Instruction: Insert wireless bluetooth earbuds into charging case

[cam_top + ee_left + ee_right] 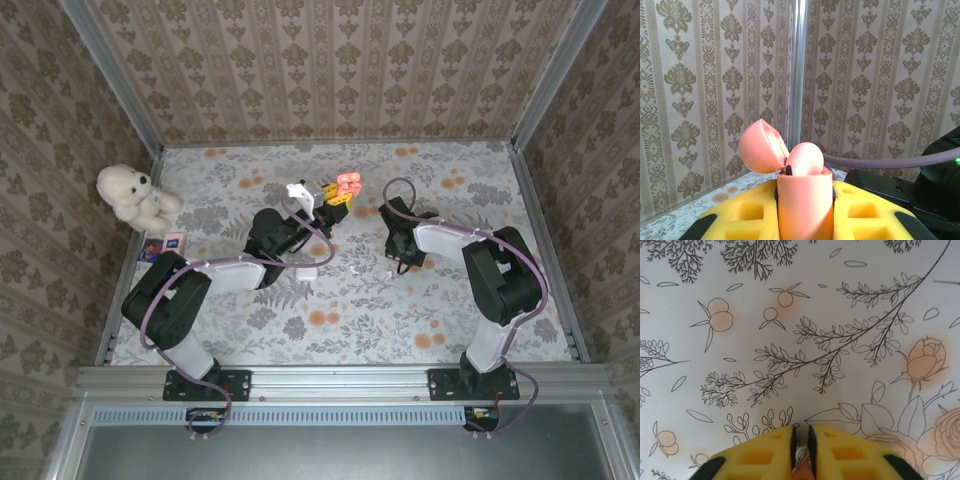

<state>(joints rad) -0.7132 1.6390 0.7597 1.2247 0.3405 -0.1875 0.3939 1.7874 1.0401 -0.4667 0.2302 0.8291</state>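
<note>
We see the left pincer clamped tight on the open orange-pink charging case, its lid tipped to the pincer's left. The right pincer, nearly closed over the table, is opening at a pinkish earbud.

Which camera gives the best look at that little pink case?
The left wrist view: the pink case fills the centre, close up, its lid flipped open. The top view shows the pink case as a tiny speck.

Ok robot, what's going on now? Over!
Left gripper shut on the orange case, lid open, held up. Right gripper opening at a tiny pinkish bud, low over the table. White case on table, not in the way.
</note>
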